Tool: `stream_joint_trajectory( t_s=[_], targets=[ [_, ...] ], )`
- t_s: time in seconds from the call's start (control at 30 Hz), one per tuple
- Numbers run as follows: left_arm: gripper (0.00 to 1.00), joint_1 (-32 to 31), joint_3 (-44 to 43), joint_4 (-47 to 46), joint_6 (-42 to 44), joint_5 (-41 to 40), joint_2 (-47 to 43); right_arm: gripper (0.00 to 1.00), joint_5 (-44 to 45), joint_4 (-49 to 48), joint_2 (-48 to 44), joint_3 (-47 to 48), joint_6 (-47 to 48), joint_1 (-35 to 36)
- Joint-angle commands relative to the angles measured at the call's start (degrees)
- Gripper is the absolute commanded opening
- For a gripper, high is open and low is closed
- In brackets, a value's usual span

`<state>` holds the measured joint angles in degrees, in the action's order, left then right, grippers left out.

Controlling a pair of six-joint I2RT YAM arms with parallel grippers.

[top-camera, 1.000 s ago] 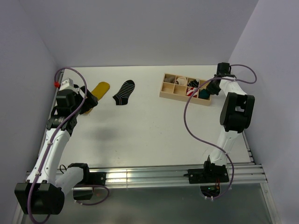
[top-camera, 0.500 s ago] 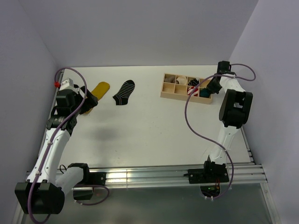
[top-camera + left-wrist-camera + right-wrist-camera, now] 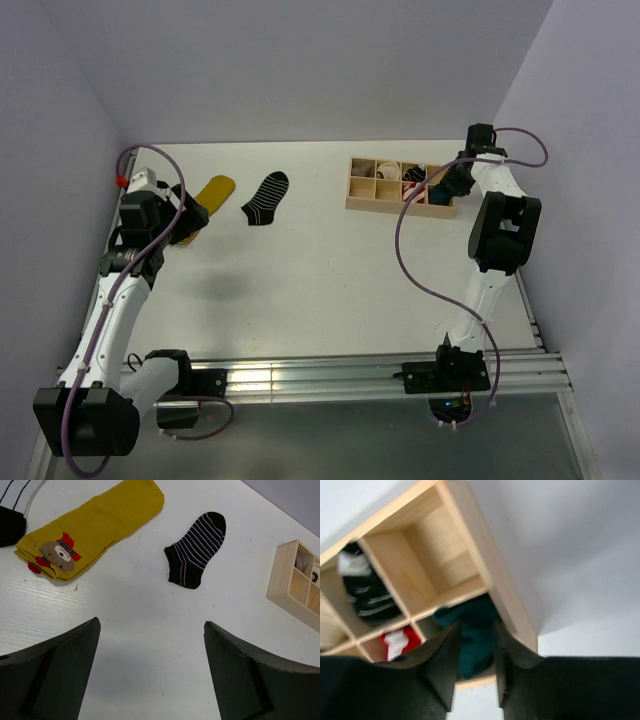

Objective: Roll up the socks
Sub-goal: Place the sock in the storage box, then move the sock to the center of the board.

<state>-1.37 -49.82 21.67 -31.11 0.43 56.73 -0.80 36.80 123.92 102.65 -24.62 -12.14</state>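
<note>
The green sock [image 3: 465,612] is in the box [image 3: 385,205], straddled by the right gripper [image 3: 475,630], grip unclear; yellow sock [image 3: 100,522] and striped sock [image 3: 195,550] lie unrolled, left gripper [image 3: 151,625] open

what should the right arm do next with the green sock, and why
Probably open the right gripper fully and lift straight up. The dark green sock lies inside a corner compartment of the wooden box, between the fingers, so it looks delivered; rising straight should avoid dragging it out.
</note>
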Motion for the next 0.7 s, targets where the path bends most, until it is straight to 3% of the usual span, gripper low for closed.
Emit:
stream_joint_trajectory(
  t_s=[0.0,0.1,0.27,0.47,0.67],
  targets=[
    [0.9,0.5,0.5,-2.7,0.0,2.1,0.2,0.41,-2.6,-4.1,-10.3,-2.0,1.9,0.6],
    [0.92,0.7,1.0,-3.2,-0.2,3.9,0.8,0.49,-3.5,-6.2,-18.6,-5.4,3.3,2.2],
    [0.93,0.7,1.0,-3.9,-1.1,6.2,3.6,0.52,-4.8,-14.1,-36.7,-18.8,4.5,6.6],
    [0.91,0.0,-1.0,-5.2,-4.2,10.6,11.0,0.64,-16.0,-25.8,-56.1,-35.3,0.9,9.6],
    [0.89,-5.4,-9.2,-4.9,-6.2,5.8,20.2,0.77,-19.8,-30.8,-72.0,-46.7,-3.1,9.5]
  ],
)
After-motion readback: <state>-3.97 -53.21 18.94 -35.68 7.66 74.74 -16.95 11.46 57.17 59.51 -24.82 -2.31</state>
